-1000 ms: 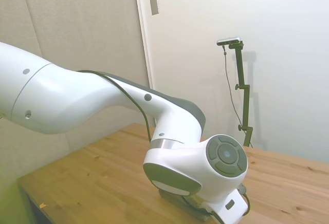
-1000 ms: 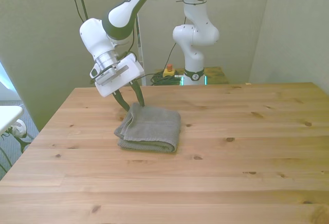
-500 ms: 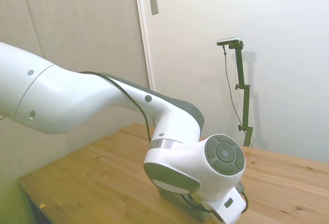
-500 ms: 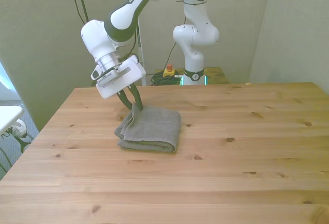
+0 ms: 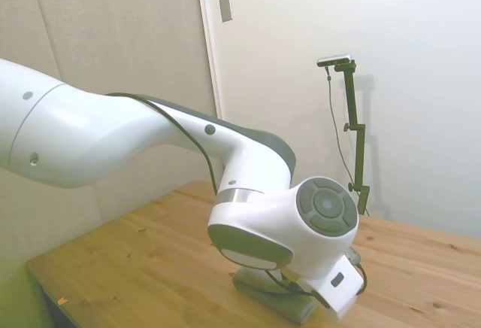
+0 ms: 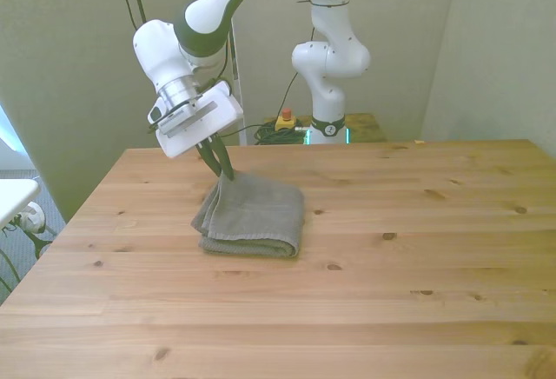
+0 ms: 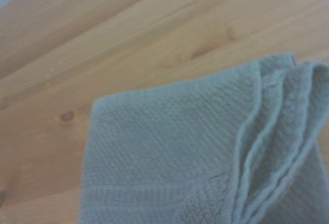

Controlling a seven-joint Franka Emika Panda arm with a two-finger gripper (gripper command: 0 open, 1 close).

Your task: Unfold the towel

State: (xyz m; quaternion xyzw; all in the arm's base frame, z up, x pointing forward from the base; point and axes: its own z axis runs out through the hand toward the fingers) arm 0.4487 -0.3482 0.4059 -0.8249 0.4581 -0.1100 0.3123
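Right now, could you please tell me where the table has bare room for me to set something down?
The table is bare across the near half, in front of the towel, and all along the front view's right. It is crowded only at the far corner on the front view's left, where the claw pinches the towel's corner.

Side view: towel (image 5: 274, 303) mostly hidden behind the arm, gripper partly seen. Wrist view: towel cut off by frame edge, soft focus.
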